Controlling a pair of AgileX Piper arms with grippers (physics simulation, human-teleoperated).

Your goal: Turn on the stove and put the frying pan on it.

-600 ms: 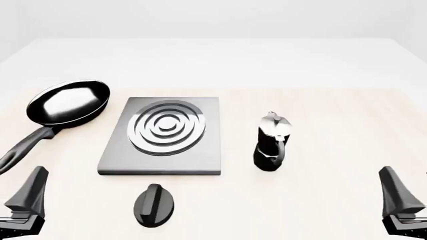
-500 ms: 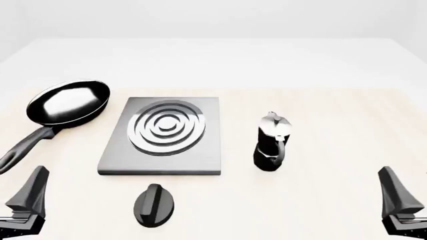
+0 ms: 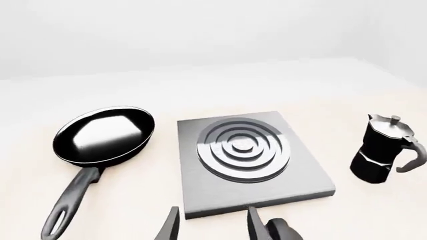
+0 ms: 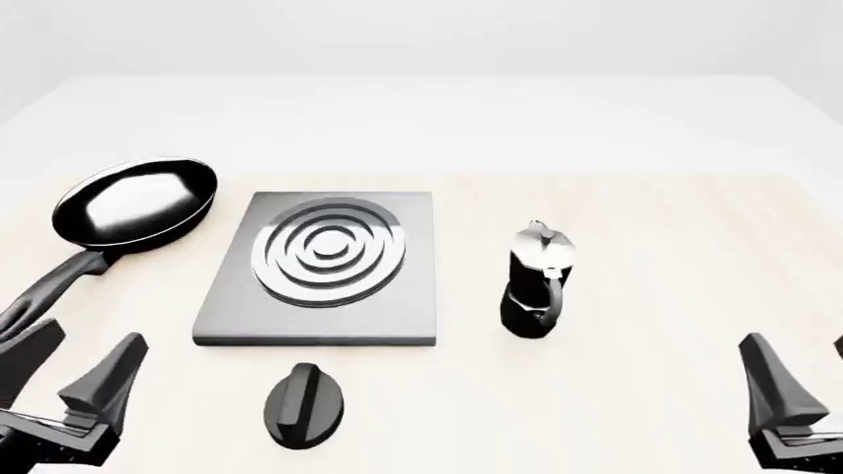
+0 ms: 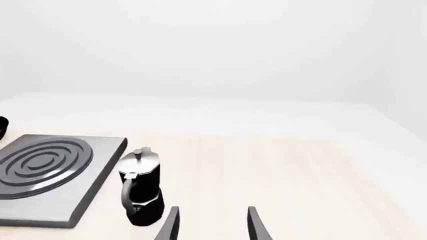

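Black frying pan (image 3: 103, 135) lies beside the stove (image 3: 250, 160) in our left wrist view, left gripper (image 3: 210, 227) spread, empty. From the front, we judge the knob (image 4: 306, 403) untouched. Right gripper (image 5: 212, 225): spread, idle.

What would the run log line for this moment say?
pan: on table, left of stove, untouched | knob: untouched | left tool: open, near pan handle | right tool: open, idle
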